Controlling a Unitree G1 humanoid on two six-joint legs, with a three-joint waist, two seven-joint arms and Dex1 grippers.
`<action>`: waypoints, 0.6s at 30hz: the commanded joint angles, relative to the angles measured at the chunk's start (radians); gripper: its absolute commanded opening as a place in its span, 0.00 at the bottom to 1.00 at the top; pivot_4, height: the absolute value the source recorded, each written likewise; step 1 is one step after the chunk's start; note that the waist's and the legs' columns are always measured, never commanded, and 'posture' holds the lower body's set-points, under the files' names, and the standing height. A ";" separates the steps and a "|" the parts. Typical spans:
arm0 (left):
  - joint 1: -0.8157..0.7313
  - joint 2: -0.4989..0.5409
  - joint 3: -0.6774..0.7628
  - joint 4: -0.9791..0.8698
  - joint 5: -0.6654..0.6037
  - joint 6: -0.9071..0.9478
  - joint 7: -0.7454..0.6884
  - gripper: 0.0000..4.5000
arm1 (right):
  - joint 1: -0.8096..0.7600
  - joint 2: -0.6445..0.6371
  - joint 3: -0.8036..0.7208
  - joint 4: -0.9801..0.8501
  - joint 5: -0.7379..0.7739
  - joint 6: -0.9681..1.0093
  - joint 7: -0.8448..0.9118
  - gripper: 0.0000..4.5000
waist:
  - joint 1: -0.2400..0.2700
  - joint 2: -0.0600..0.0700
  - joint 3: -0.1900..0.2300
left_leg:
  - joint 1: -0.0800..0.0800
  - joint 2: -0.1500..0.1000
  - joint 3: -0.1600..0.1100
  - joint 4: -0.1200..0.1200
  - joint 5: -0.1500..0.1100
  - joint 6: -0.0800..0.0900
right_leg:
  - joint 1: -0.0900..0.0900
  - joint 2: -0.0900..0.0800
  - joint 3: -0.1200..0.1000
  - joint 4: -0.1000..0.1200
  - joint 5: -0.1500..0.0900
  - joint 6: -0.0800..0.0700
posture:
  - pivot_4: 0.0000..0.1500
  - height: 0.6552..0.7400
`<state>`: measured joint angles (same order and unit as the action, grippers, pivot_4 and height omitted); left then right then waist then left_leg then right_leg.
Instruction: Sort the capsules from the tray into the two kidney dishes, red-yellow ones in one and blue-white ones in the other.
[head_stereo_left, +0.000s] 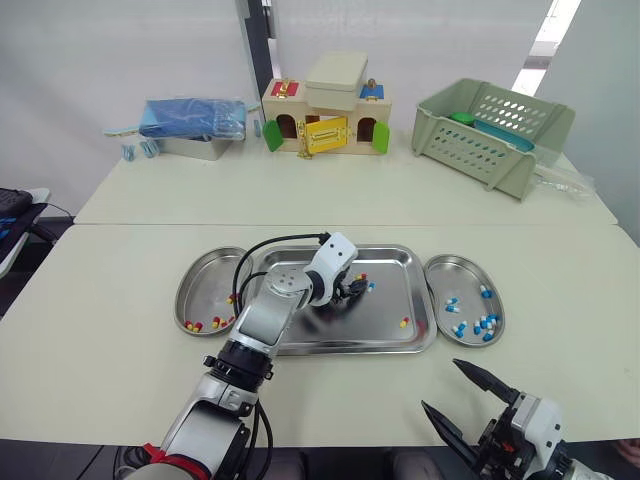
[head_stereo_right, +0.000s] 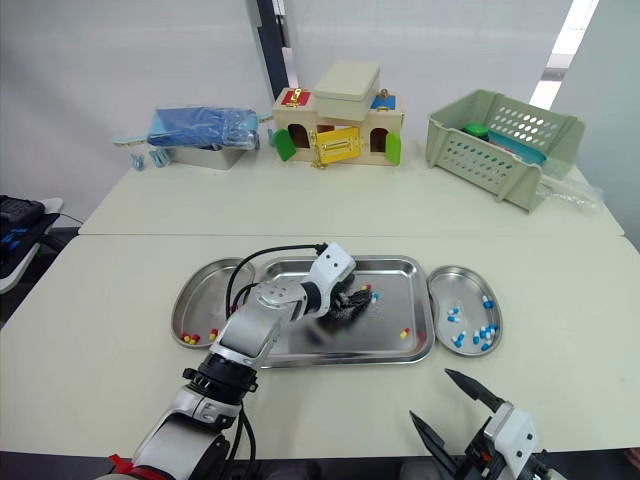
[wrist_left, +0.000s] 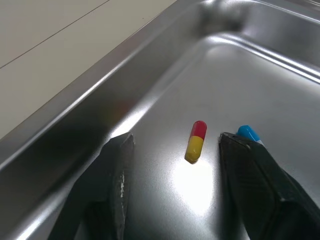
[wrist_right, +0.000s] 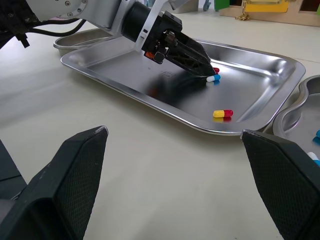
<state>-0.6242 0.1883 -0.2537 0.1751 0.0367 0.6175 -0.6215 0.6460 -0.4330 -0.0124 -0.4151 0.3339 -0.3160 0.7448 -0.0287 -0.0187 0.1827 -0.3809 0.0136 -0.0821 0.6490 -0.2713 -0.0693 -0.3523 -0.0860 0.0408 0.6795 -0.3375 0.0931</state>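
My left gripper (head_stereo_left: 355, 288) is down in the steel tray (head_stereo_left: 390, 342), open, with a red-yellow capsule (wrist_left: 195, 141) lying between its fingers (wrist_left: 117, 175). A blue-white capsule (wrist_left: 247, 133) lies right beside one fingertip. Another red-yellow capsule (head_stereo_left: 404, 322) rests near the tray's right side. The left kidney dish (head_stereo_left: 196, 283) holds several red-yellow capsules. The right kidney dish (head_stereo_left: 462, 273) holds several blue-white ones. My right gripper (head_stereo_left: 465, 395) hangs open and holds nothing, over the table's front edge and short of the tray (wrist_right: 250, 115).
At the back of the far table stand a green basket (head_stereo_left: 490, 125), a toy house with a beige box on top (head_stereo_left: 325, 120), and a metal box with a blue pack (head_stereo_left: 195, 125). A black cable (head_stereo_left: 270, 245) loops over the tray's left end.
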 joint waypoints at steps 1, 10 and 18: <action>-0.019 -0.002 -0.014 0.009 0.000 -0.013 0.005 0.35 | 0.003 -0.003 0.002 -0.044 0.003 -0.002 -0.007 1.00 | 0.000 0.000 0.000 | 0.000 0.000 0.000 0.000 0.000 0.000 | 0.000 0.000 0.000 0.000 0.000 0.000 | 1.00 1.00; -0.009 0.010 -0.024 0.002 -0.004 -0.021 -0.005 0.00 | -0.005 -0.006 0.004 -0.040 0.000 0.002 -0.012 1.00 | 0.000 0.000 0.000 | 0.000 0.000 0.000 0.000 0.000 0.000 | 0.000 0.000 0.000 0.000 0.000 0.000 | 1.00 1.00; 0.001 0.038 0.001 -0.057 -0.029 -0.001 -0.026 0.00 | -0.008 -0.009 0.003 -0.039 0.012 -0.005 0.001 1.00 | -0.001 0.000 0.000 | 0.000 0.000 0.000 0.000 0.000 0.000 | 0.000 0.000 0.000 0.000 0.000 0.000 | 1.00 1.00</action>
<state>-0.6249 0.2153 -0.2695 0.1661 0.0190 0.6106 -0.6431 0.6372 -0.4335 -0.0076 -0.4183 0.3337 -0.3091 0.7409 -0.0300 -0.0186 0.1825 -0.3809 0.0136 -0.0820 0.6489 -0.2713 -0.0693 -0.3525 -0.0860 0.0409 0.6795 -0.3375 0.0930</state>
